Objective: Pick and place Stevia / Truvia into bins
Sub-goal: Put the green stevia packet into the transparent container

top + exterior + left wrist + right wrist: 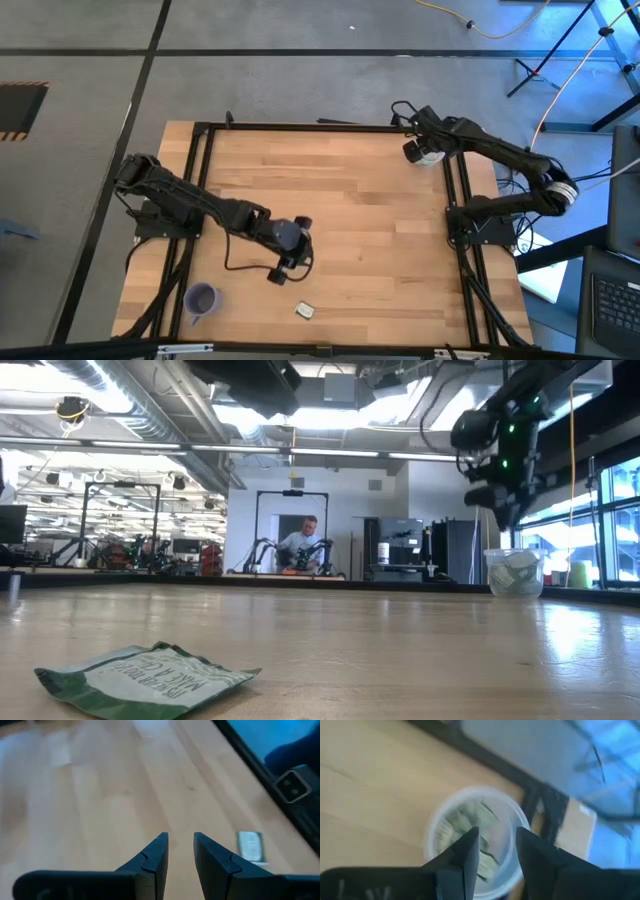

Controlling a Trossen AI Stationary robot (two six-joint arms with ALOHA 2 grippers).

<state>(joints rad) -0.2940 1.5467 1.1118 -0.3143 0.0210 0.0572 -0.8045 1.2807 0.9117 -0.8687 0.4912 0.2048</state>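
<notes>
One sachet (145, 678) lies nearest the low camera, flat on the wooden table (350, 220): green and white, printed, slightly crumpled. It sits near the front edge, just beyond the left gripper (290, 262), whose jaws stand slightly apart, empty. Two cups: a purple cup (202, 299) at the front left, contents not visible; a white cup (475, 842) at the far right corner, holding several green-white sachets. Right gripper (495, 847) hangs directly above the white cup, jaws spread, holding nothing.

Sachets (470, 827) in the white cup (437, 820) — blurred, uncountable — right claw (496, 851) covers some.
</notes>
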